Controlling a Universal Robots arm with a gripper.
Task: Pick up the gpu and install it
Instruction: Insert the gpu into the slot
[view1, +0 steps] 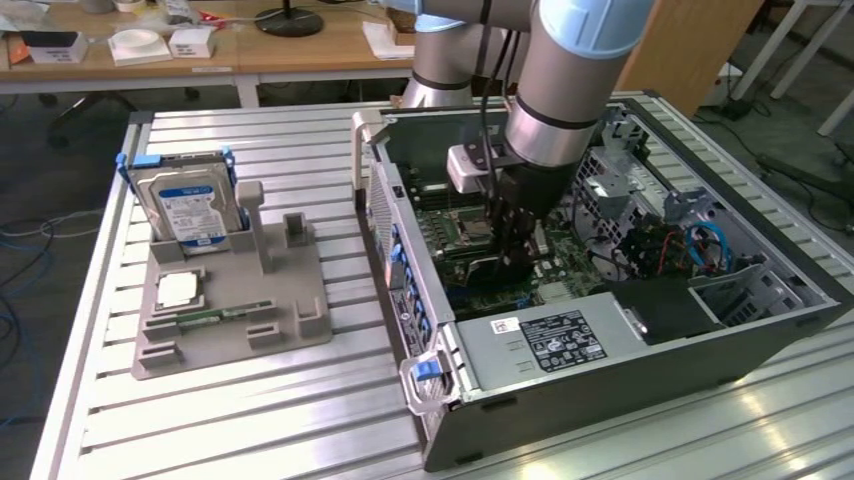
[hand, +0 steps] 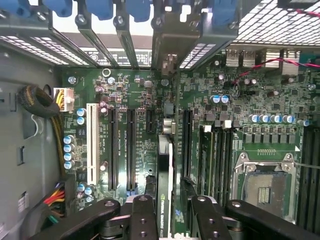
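Note:
The gpu stands on edge in a long slot of the motherboard, seen edge-on, with its metal end bracket against the rear slot openings of the case. My gripper straddles the card from above. Its black fingers sit on either side, and a gap shows between the card and the finger on the CPU-socket side, so the gripper is open. In the exterior view the arm reaches straight down into the open computer case, with the gripper low over the board.
The empty CPU socket and memory slots lie beside the card. Cable bundles run along the case wall. Outside the case, a grey holder carries a blue-labelled hard drive and a small memory stick.

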